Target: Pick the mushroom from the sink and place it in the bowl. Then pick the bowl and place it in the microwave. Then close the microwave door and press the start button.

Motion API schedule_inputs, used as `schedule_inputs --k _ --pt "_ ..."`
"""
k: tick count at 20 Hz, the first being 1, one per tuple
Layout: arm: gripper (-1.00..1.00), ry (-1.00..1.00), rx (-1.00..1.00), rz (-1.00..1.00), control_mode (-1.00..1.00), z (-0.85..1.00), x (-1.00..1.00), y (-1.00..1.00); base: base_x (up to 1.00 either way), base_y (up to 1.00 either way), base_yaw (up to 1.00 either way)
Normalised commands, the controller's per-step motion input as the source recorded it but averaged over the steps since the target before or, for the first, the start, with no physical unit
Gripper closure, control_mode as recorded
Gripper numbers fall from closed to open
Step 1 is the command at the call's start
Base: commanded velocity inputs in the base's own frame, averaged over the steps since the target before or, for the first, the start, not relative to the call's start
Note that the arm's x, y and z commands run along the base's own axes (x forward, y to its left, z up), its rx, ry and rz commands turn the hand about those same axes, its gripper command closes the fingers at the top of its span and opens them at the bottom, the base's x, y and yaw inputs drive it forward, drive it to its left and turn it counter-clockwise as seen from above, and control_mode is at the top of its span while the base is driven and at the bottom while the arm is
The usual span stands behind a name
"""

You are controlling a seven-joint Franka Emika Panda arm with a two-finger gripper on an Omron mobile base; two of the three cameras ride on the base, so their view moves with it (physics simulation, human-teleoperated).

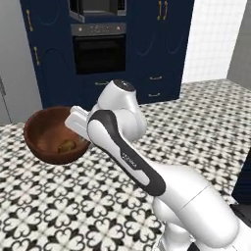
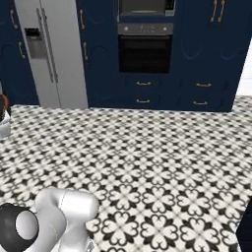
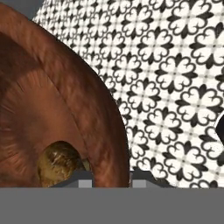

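Jaws clamped on the rim of the bowl (image 1: 51, 135), gripper (image 3: 112, 181) pinching the wall at 6 o'clock in hand view; bowl held above the patterned floor (image 1: 73, 206), mushroom (image 3: 59, 162) lying inside, microwave (image 1: 97, 8) at 12 o'clock

Patterned floor tiles (image 2: 162, 162), navy cabinets (image 2: 206, 54), oven (image 2: 145, 51), fridge (image 2: 51, 54).
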Motion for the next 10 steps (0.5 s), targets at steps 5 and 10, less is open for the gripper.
schedule_inputs --k 5,10 --pt "1.00 0.00 0.00 0.00 1.00 0.00 0.00 0.00 0.92 -0.88 -0.26" --pt "1.00 0.00 0.00 0.00 1.00 0.00 0.00 0.00 0.97 -0.71 -0.19"
